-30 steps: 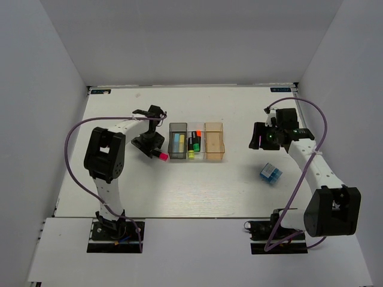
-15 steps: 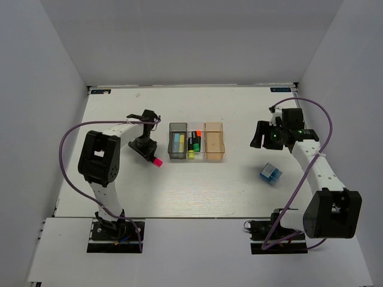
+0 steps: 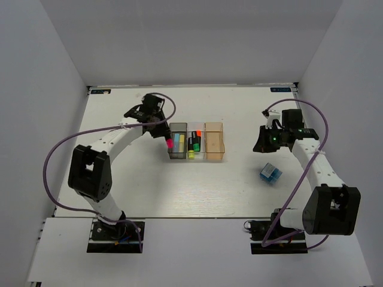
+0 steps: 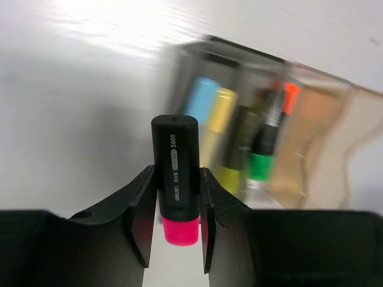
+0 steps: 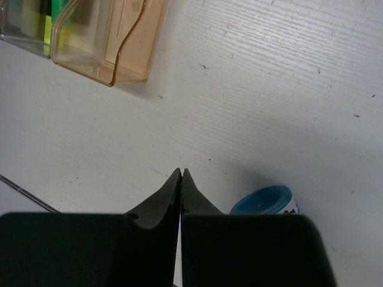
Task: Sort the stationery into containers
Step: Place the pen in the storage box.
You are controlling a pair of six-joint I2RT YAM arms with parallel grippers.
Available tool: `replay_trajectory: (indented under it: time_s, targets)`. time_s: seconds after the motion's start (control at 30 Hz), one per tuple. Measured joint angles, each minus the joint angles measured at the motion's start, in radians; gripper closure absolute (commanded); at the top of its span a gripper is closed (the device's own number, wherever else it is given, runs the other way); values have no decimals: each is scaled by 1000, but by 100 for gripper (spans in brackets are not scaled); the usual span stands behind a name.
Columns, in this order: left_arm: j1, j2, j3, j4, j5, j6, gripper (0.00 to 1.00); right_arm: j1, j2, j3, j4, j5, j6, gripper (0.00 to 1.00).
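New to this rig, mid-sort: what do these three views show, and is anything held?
Two robot arms work at a white table. One picture looks down from above; the other two come from a camera on each wrist. The left hand grips a black highlighter with a pink end at the edge of the dark smoky grey plastic bin, beside a clear bin and an orange-tan bin. The right hand is shut and empty, near a blue-white chunky item lying on the table.

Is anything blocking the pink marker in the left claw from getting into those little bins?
Nothing visible blocks it. The left gripper holds the pink-ended highlighter at the open-topped dark grey bin; the clear bin holding other highlighters lies just beyond, probably reached by passing over the grey one.
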Motion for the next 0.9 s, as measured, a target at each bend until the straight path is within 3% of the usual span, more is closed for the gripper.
replay_trajectory:
  time_s: [0.23,0.33,0.43,0.47,0.5,0.53,0.57,0.63,0.67,0.9]
  targets:
    - [-97,156,122,127,206,130,98,-8,20,0,-27,-33,-51,100]
    - [-136,209,170,147,226,151,96,-8,22,0,-27,-44,-60,94]
    - [-170,254,222,153,228,164,94,-9,31,0,-31,-51,-65,65]
    - [-176,269,238,153,228,166,91,-9,35,0,-33,-54,-68,44]
    - [-182,285,260,154,228,167,88,-13,38,0,-38,-57,-73,34]
    - [-189,305,285,155,224,169,70,-19,40,0,-41,-60,-84,18]
    - [-191,313,292,157,222,170,64,-27,42,0,-46,-60,-85,14]
    - [-199,333,311,152,209,175,54,-39,42,0,-53,-59,-99,12]
    - [-202,341,319,148,202,177,43,-44,42,0,-56,-58,-106,12]
    - [-204,355,356,106,176,200,27,-50,39,2,-110,16,-219,12]
